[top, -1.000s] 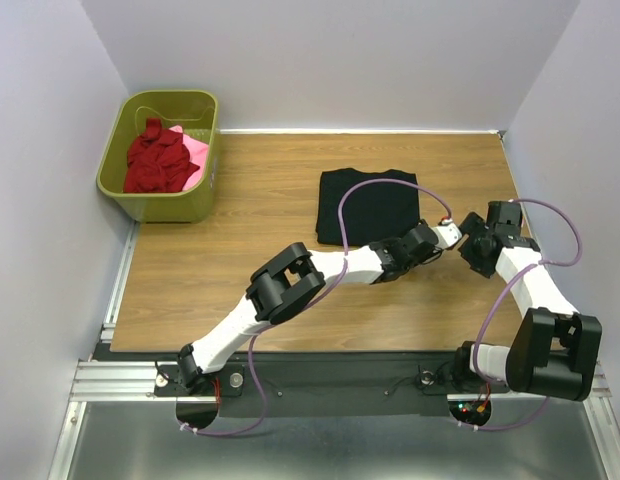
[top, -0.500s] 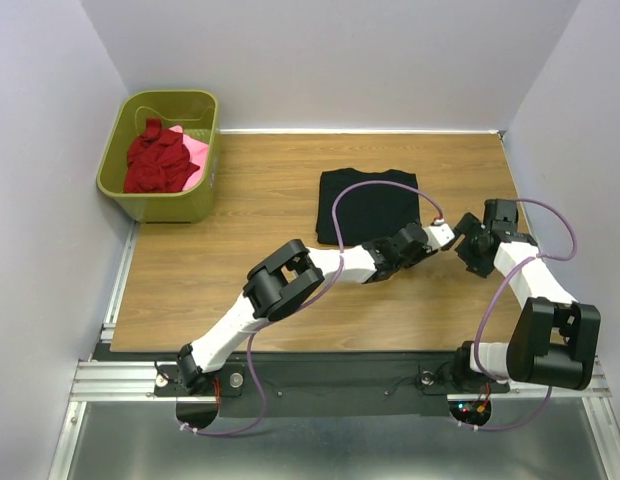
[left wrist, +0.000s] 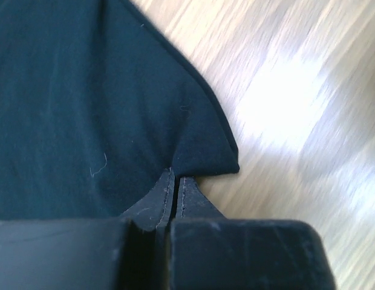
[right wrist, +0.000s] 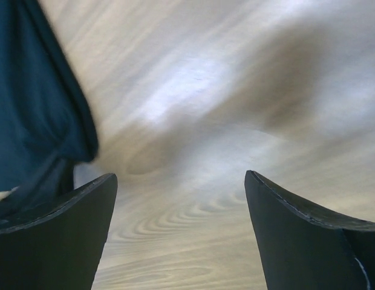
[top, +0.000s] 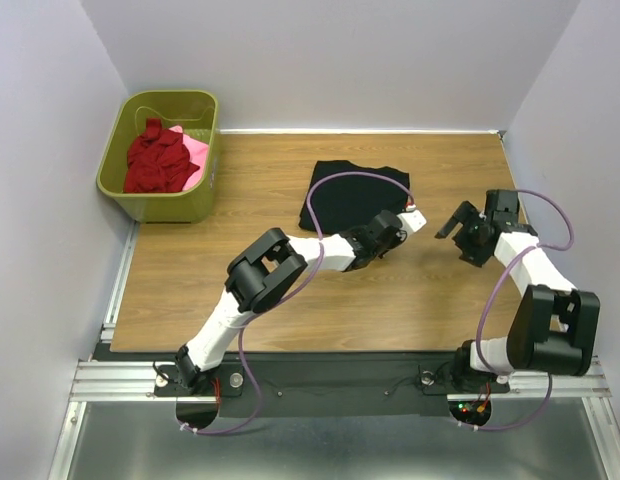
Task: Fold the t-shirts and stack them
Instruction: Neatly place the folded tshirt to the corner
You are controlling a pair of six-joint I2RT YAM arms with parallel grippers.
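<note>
Overhead plus two wrist close-ups
Top camera looked down on the desk [top: 260, 190]; both wrist cameras shared the near-right corner of the black t-shirt [top: 355, 200].

wood-grain table [top: 410, 300] between pale lavender walls [top: 340, 60]; metal rail [top: 120, 380] along near edge; soft glare on wood.

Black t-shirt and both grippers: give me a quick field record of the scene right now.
black t-shirt: folded, flat on the table, mid-rear
left gripper: shut on the black t-shirt's near right corner
right gripper: open, empty, over bare wood right of the shirt
basket: olive-green, far left corner; holds crumpled dark red t-shirt and pink t-shirt
</note>
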